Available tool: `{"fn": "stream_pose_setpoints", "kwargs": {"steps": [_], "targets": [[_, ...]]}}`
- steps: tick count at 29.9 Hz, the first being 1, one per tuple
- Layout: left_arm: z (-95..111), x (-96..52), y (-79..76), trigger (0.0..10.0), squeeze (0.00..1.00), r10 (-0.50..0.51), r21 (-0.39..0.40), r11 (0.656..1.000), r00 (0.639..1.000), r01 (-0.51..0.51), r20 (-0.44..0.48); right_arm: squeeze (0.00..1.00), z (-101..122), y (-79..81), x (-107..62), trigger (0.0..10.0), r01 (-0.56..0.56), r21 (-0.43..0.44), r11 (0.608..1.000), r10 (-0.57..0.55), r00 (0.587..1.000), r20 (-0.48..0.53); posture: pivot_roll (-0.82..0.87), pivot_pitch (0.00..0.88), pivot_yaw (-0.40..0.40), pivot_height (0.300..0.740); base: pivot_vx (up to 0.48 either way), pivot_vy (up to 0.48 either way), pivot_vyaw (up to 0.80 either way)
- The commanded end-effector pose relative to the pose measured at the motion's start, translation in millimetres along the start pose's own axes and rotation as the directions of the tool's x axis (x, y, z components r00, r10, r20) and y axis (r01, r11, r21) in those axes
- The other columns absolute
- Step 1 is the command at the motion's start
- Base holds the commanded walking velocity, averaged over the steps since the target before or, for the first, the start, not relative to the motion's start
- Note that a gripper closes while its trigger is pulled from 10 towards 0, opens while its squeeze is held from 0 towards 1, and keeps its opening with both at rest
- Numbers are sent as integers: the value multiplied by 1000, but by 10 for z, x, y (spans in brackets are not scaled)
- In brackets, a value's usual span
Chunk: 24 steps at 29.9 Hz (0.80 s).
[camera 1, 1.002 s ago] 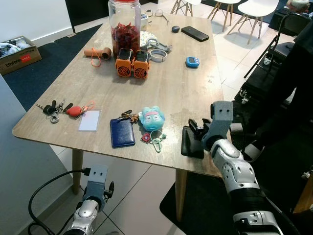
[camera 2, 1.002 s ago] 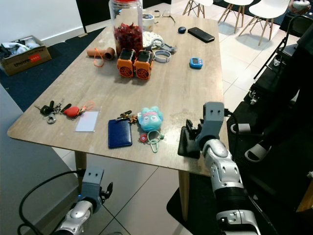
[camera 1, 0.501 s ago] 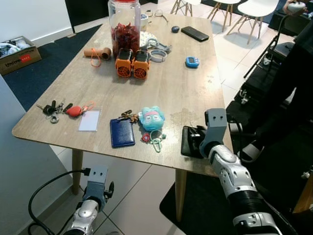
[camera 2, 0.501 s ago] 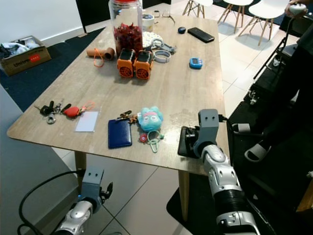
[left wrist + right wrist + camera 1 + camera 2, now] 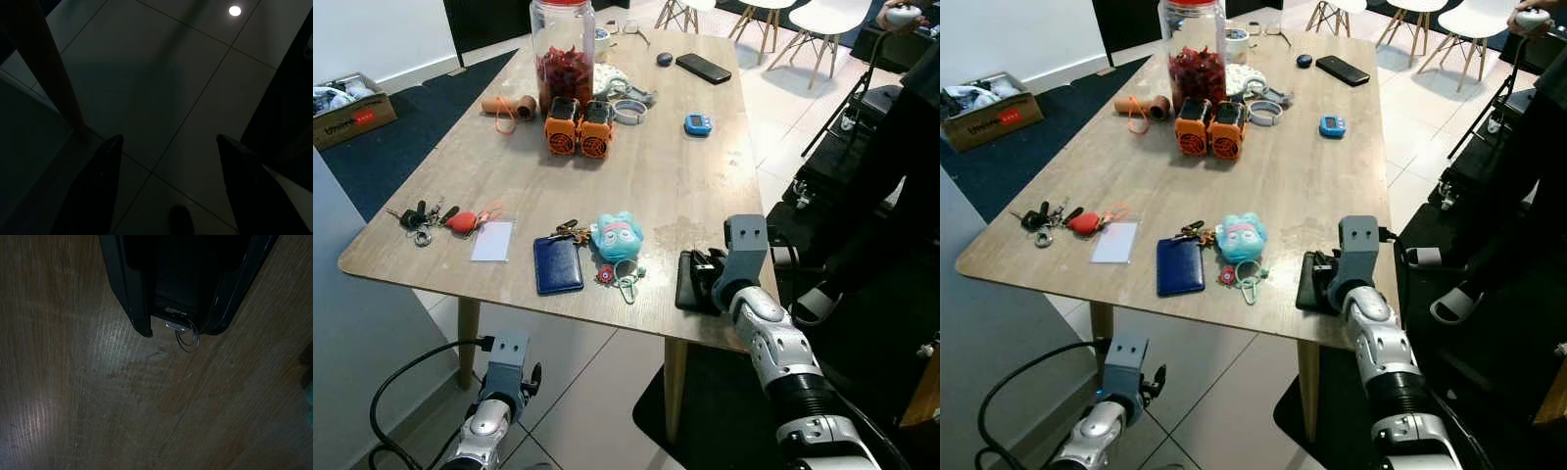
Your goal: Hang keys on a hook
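Note:
My right gripper (image 5: 691,281) lies low on the wooden table (image 5: 675,166) at its front right edge. In the right wrist view its black fingers (image 5: 128,293) are close together, with a small silver key ring (image 5: 189,339) poking out between their tips. A bunch of keys (image 5: 416,219) with a red fob (image 5: 462,222) lies at the table's left edge. More keys (image 5: 566,232) lie by a blue wallet (image 5: 557,264) and a blue plush charm (image 5: 618,238). My left arm (image 5: 494,406) hangs below the table; its gripper (image 5: 168,142) is open over the tiled floor.
Farther back on the table stand a tall jar (image 5: 563,49), two orange devices (image 5: 578,127), a roll of tape (image 5: 628,111), a blue gadget (image 5: 697,123) and a phone (image 5: 703,67). A person in dark clothes (image 5: 901,157) stands at the right. White chairs (image 5: 822,24) stand behind.
My right wrist has dropped a little and shifted slightly left, while the fingers stay on the table's front right edge. The left arm has not moved.

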<state>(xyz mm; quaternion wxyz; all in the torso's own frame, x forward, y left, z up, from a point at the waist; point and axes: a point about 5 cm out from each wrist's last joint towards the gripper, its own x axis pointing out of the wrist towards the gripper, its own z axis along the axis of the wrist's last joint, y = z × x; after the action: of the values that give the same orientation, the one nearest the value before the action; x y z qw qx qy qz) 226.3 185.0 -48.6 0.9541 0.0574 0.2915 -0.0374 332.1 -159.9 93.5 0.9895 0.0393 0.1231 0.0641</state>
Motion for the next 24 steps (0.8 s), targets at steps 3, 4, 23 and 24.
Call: {"fn": "stream_pose_setpoints", "kwargs": {"steps": [3, 4, 23, 24], "targets": [[-42, -17, 20, 10000, 0, 3, 0, 1000, 1000, -3, -18, 0, -70, -48, -1, 2549, 22, 13, 1000, -21, 999, -25, 92, 67, -56, 740, 0, 0, 0], [-43, -18, 21, 10000, 0, 4, 0, 1000, 1000, -4, -18, 0, -70, -47, 1, 1647, 21, 13, 1000, -21, 999, -24, 93, 64, -57, 740, 0, 0, 0], [-46, -20, 19, 10000, 0, 0, 5, 1000, 1000, 0, -17, 0, 119, -245, -18, 0, 96, 11, 995, -96, 993, 66, 95, 55, -52, 740, 0, 0, 0], [-44, -20, 22, 10000, 0, 1, 5, 1000, 1000, -1, -16, 0, 237, -379, -39, 0, 149, 30, 988, -152, 982, 111, 97, 57, -52, 740, 0, 0, 0]]}}
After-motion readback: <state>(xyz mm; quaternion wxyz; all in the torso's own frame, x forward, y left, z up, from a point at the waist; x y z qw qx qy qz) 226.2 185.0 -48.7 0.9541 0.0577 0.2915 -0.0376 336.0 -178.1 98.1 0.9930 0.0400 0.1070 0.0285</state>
